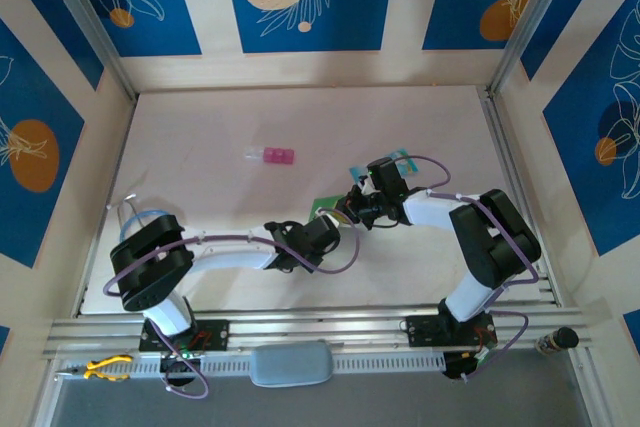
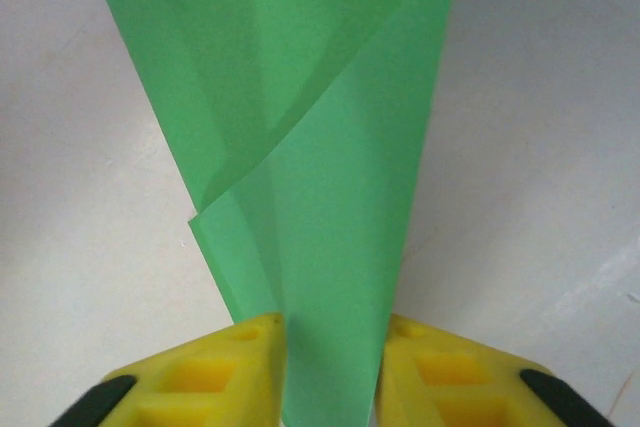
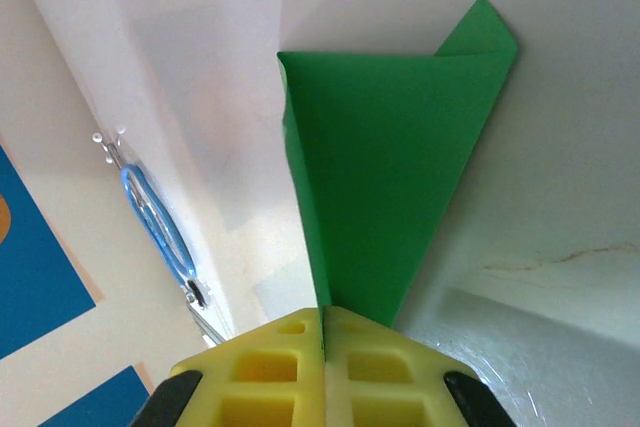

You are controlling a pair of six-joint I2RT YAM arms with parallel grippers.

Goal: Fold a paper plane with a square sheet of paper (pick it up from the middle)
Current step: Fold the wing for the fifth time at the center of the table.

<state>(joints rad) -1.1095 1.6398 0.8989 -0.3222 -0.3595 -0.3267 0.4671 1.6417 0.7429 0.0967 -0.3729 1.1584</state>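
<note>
The green paper plane [image 1: 324,207], a folded sheet tapering to a point, hangs above the table between both arms. My right gripper [image 3: 323,325] is shut on its narrow end, and the folded wedge [image 3: 390,147] fans out ahead of the yellow fingers [image 3: 270,367]. My left gripper [image 2: 330,347] meets it from the opposite side. Its yellow fingers [image 2: 215,367] stand a little apart, with the layered green paper [image 2: 320,147] filling the gap between them. From above, the two grippers [image 1: 340,215] almost touch each other.
A small pink block [image 1: 270,155] lies on the table beyond the arms. A pale blue packet [image 1: 398,161] sits behind the right wrist. A blue ring [image 1: 140,215] rests at the table's left edge, with the side wall [image 1: 70,147] beside it.
</note>
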